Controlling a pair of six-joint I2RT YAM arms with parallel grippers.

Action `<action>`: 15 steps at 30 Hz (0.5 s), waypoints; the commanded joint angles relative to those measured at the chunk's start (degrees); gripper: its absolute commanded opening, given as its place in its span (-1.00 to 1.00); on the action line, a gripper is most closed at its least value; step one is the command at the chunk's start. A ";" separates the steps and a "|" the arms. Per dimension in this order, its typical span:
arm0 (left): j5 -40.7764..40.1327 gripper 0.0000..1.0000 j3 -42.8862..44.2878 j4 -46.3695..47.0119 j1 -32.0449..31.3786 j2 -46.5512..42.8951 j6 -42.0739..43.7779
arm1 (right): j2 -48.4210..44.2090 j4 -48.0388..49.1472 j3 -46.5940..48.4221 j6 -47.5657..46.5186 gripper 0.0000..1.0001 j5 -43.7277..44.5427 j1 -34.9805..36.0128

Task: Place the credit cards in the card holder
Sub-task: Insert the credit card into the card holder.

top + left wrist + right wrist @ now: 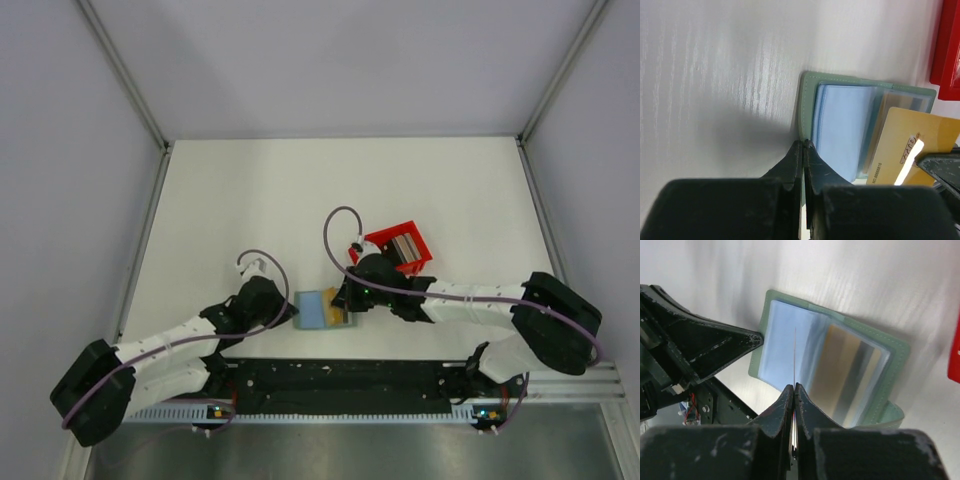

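Observation:
The card holder (312,312) lies open on the table between the two grippers, pale blue pockets facing up. My left gripper (803,145) is shut on the green left edge of the card holder (809,100) and pins it there. My right gripper (794,387) is shut on a tan credit card (910,142). The card is tilted over the holder's right half, and its leading edge is at a clear pocket. In the right wrist view the credit card (795,355) shows edge-on as a thin line over the card holder (777,335).
A red plastic bin (400,245) with pale things standing in it sits just behind and right of the holder, close to my right wrist. It also shows in the left wrist view (947,45). The black mounting rail (340,378) runs along the near edge.

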 commanded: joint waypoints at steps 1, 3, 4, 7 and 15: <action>-0.13 -1.00 -1.76 1.69 0.16 -1.69 -0.40 | 0.50 8.92 -3.98 2.63 -1.00 -0.91 -1.97; -0.04 -1.00 -2.20 1.69 0.16 -2.13 -0.23 | 1.29 11.12 -5.03 3.16 -1.00 -1.61 -2.41; -0.13 -1.00 -2.20 1.69 0.16 -2.13 -0.14 | 1.91 12.17 -5.47 3.51 -1.00 -1.79 -2.50; -0.04 -1.00 -2.46 1.69 0.16 -1.96 0.21 | 3.40 15.25 -6.44 4.82 -1.00 -2.49 -2.59; -0.04 -1.00 -2.99 1.95 0.07 -2.31 0.04 | 6.48 22.73 -10.05 10.45 -1.00 -3.99 -3.20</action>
